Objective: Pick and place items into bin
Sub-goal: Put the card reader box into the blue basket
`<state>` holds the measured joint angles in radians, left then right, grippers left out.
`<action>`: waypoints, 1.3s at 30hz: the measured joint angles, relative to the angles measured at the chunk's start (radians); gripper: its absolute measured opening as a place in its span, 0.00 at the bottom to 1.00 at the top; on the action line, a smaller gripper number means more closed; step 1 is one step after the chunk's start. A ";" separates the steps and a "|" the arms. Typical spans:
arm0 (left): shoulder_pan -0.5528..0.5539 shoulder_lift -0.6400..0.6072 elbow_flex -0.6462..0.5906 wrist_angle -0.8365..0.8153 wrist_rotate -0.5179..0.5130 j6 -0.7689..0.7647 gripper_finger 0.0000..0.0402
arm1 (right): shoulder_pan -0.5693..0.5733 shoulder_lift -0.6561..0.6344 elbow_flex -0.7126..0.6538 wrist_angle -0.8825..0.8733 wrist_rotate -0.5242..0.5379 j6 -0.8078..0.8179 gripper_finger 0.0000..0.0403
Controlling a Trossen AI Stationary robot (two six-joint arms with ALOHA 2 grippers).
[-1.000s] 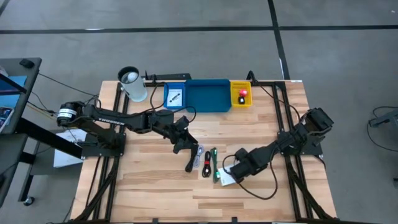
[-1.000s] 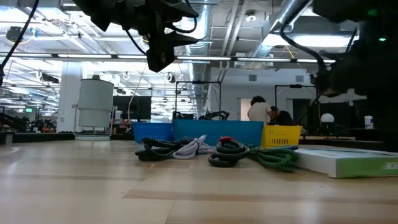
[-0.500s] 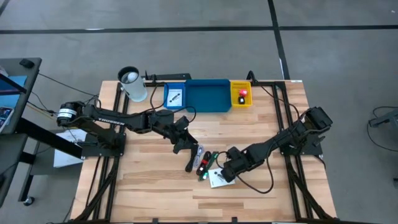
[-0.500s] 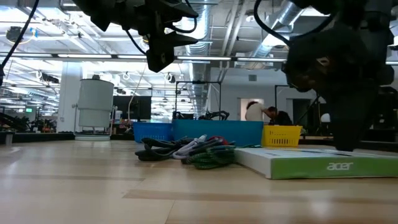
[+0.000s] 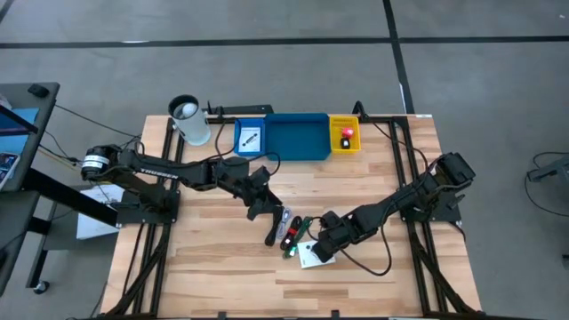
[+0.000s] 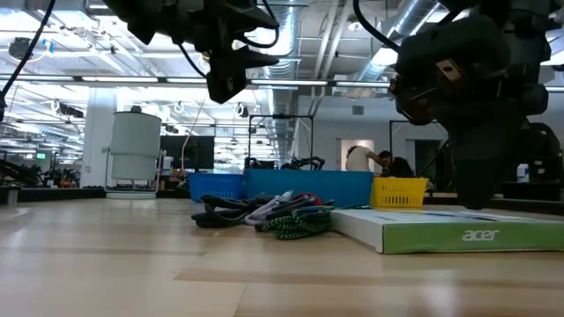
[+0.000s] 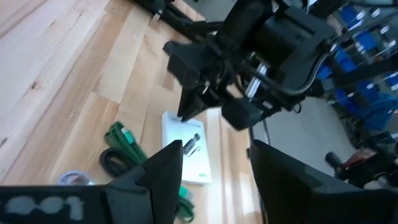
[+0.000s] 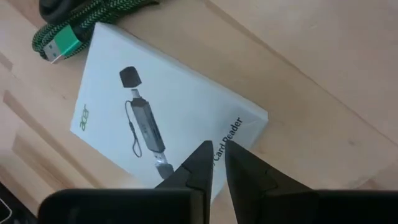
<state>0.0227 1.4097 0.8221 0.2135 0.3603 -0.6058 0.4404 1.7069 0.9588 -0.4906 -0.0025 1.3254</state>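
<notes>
Right hand (image 5: 318, 252), fingers pressed nearly together, is hovering over the white card-reader packet (image 8: 161, 118) lying mid-tabletop beside the green cable (image 5: 296, 236). Spread wider before descending; grip packet edges squarely.

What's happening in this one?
A two-armed robot is sorting small items into a row of trays. The right claw, nearly shut, is down over a white Acer card-reader box lying flat on the table, beside a green braided cable; it isn't gripping the box. The left claw hangs open above the bundle of cables. One white packet and a red block already sit in trays.
</notes>
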 joint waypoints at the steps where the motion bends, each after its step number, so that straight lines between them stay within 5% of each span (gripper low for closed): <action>1: 0.000 0.000 0.000 -0.013 0.000 0.013 0.44 | 0.002 0.000 0.000 -0.011 0.000 0.000 0.09; 13: -0.028 0.000 0.000 -0.293 0.041 0.417 0.44 | 0.020 0.000 0.000 -0.182 -0.045 -0.001 0.09; 25: -0.092 0.000 0.000 -0.256 -0.193 0.779 0.44 | 0.023 -0.001 0.000 -0.191 0.007 -0.141 0.09; 30: -0.089 0.000 0.001 -0.273 -0.328 0.684 0.44 | 0.014 -0.001 0.000 -0.192 0.007 -0.224 0.09; 39: -0.161 0.033 -0.003 -0.338 -0.209 0.458 0.39 | -0.001 -0.001 -0.002 -0.242 0.008 -0.393 0.09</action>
<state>-0.1386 1.4424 0.8191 -0.1243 0.1515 -0.1476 0.4393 1.7060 0.9568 -0.7325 0.0051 0.9321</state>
